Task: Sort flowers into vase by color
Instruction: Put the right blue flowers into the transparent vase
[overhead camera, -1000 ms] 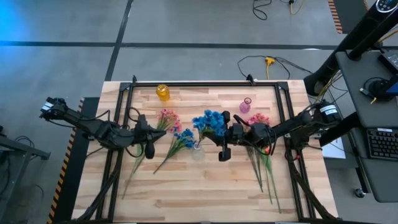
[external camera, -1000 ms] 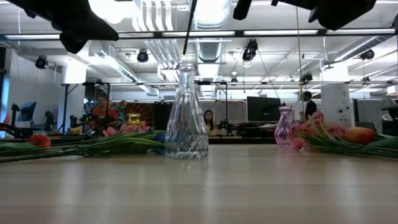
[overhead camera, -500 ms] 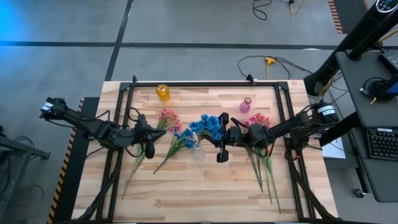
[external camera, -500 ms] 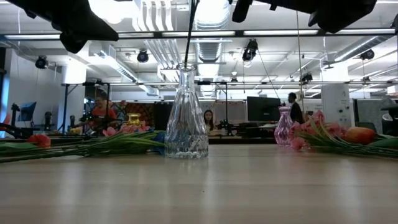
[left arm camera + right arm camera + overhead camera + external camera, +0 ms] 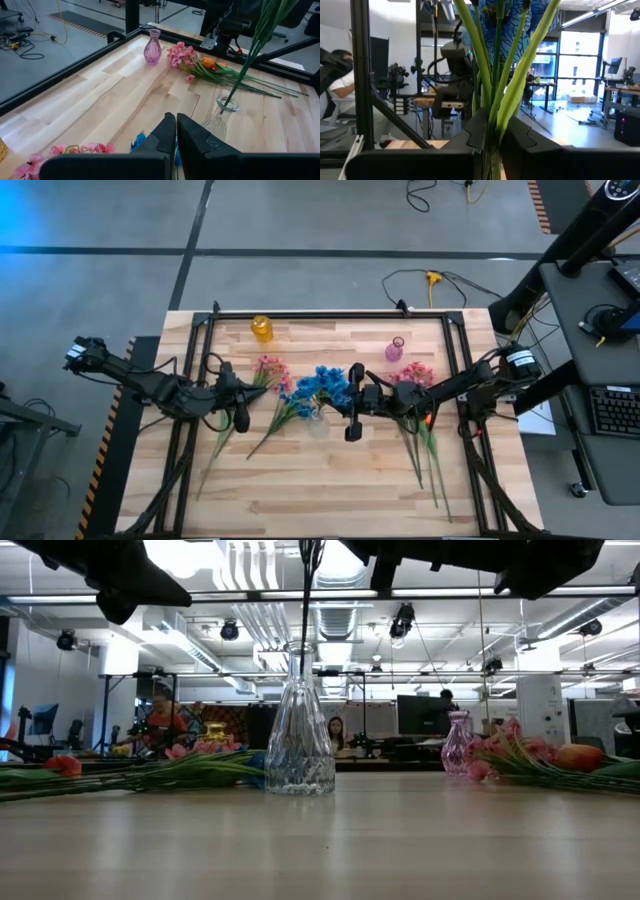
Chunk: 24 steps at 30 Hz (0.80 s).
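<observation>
My right gripper is shut on a bunch of blue flowers over the table's middle. Their green stems slant down into the neck of a clear glass vase, which stands upright on the table. My left gripper waits shut and empty left of the vase, above the table. Loose pink and blue flowers lie flat on the table at the left. Pink flowers and an orange bud lie at the right. My right gripper pinches several green stems of the blue bunch between its two fingers, below the blossoms. The fingers come nearly level from the table's right and lie across the stems. The bunch stands almost upright, blossoms on top, its lower end in the clear vase's mouth.
A small pink vase stands at the far right of the table and a yellow vase at the far left. A black frame rail runs along the far edge. People and desks show in the room beyond the table.
My right gripper has gone toward the table's left edge and a little down with the blue bunch. The stems' lower end, which hung just above the clear vase, now reaches into its neck. The vase has stayed in place.
</observation>
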Each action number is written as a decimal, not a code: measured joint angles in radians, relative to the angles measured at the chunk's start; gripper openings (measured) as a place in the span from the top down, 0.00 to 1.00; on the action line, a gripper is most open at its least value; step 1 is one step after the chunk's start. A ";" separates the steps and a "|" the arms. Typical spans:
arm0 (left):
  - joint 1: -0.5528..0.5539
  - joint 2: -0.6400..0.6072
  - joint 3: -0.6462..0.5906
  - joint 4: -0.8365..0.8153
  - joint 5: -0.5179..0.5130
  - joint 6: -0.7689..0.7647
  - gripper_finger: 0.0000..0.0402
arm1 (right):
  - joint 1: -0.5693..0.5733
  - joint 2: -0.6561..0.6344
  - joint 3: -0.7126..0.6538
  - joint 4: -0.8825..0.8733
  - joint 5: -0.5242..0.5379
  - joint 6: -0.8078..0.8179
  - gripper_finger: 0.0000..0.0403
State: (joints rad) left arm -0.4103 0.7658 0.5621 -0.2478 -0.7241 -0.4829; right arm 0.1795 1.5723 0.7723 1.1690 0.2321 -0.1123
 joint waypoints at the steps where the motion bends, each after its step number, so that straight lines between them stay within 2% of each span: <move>1: 0.000 0.000 0.000 0.000 0.000 0.001 1.00 | 0.000 0.003 0.000 -0.004 0.000 0.000 0.93; 24: 0.000 0.000 0.000 0.000 -0.004 0.004 1.00 | -0.008 0.073 0.006 -0.002 0.006 -0.002 0.93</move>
State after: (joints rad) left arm -0.4103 0.7658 0.5625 -0.2474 -0.7277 -0.4793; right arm 0.1711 1.6455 0.7788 1.1667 0.2379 -0.1144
